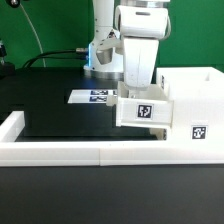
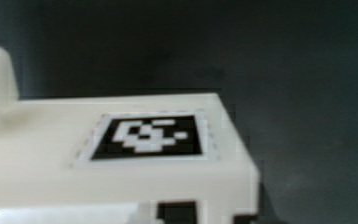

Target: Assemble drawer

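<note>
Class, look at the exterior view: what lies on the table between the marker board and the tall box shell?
In the exterior view, a small tray with a square tag, directly under the arm, sits between the marker board and the box shell. The gripper itself is hidden.

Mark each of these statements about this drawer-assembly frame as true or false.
1. A tagged tray sits just under the end effector in the exterior view. True.
2. The marker board lies on the exterior view's right of the box shell. False: it lies on the left.
3. The table surface is white. False: it is black.
4. The wrist view shows a black-and-white tag on a white part. True.
</note>
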